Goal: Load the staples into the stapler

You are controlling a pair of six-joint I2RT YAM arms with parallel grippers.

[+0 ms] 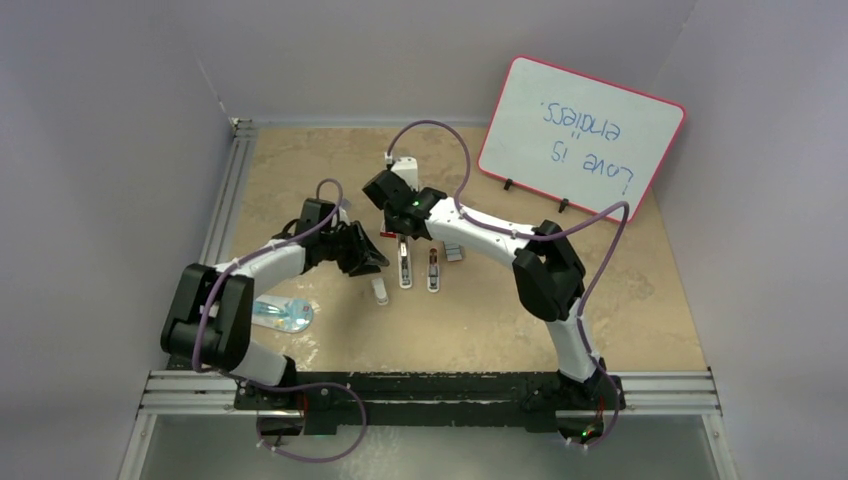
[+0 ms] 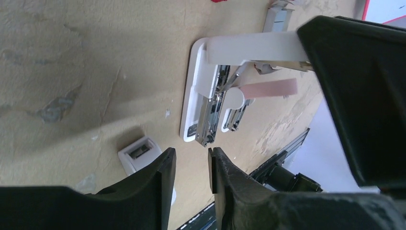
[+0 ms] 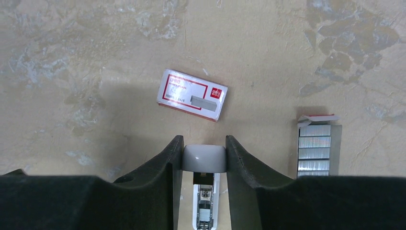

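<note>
Staples (image 3: 314, 153) lie beside the right claw (image 3: 203, 143), untouched, while it clamps the stapler (image 3: 203, 163) by its white end.

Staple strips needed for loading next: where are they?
Right wrist view: the staple strips lie in an open tray on the right, past the red-labelled box.

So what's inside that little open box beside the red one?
Silvery staples, packed in rows, fill the open box. Its near end is covered by the right gripper, so anything there or under the staples can't be seen.
</note>
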